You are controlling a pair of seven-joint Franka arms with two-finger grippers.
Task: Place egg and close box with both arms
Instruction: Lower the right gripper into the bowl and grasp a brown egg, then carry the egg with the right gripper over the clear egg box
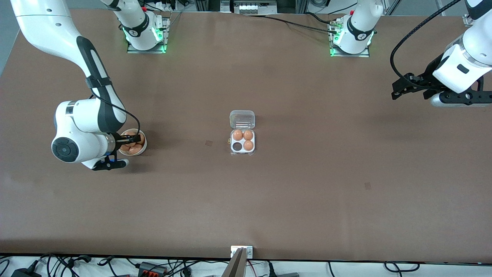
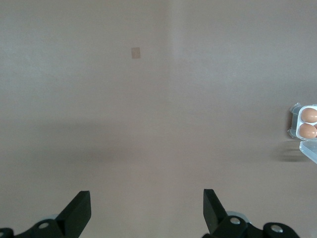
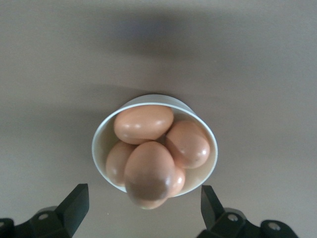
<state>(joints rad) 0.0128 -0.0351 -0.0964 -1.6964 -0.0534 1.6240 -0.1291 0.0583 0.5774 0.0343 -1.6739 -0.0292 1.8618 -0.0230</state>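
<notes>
Brown matte desk (image 1: 292, 192) fills all three views you have. From the front you see the box (image 1: 242, 141) at mid-desk: a white four-cell tray with its clear hinged lid (image 1: 242, 119) thrown open, lying flat on the side farther from the front camera. Three cells hold orange-brown eggs; the fourth, the nearer cell toward the right arm's end, shows dark and empty.

Only the right wrist view gives you the bowl's contents properly. The round cream-white bowl (image 3: 101, 144) holds a heap of smooth oval eggs, and the egg (image 3: 149, 173) on top bulges over the rim. The right hand (image 3: 141, 210) hangs over this bowl with its black fingers spread wide and gripping nothing. In the front view that arm's wrist covers part of the bowl (image 1: 143, 148), so you cannot count the eggs there.

The left wrist view catches the box (image 2: 303, 123) only at its edge, cut off, with two eggs showing. The left hand (image 2: 147, 210) waits over bare desk at its own arm's end, fingers released and wide apart; the front view shows it (image 1: 401, 89) only side-on.
</notes>
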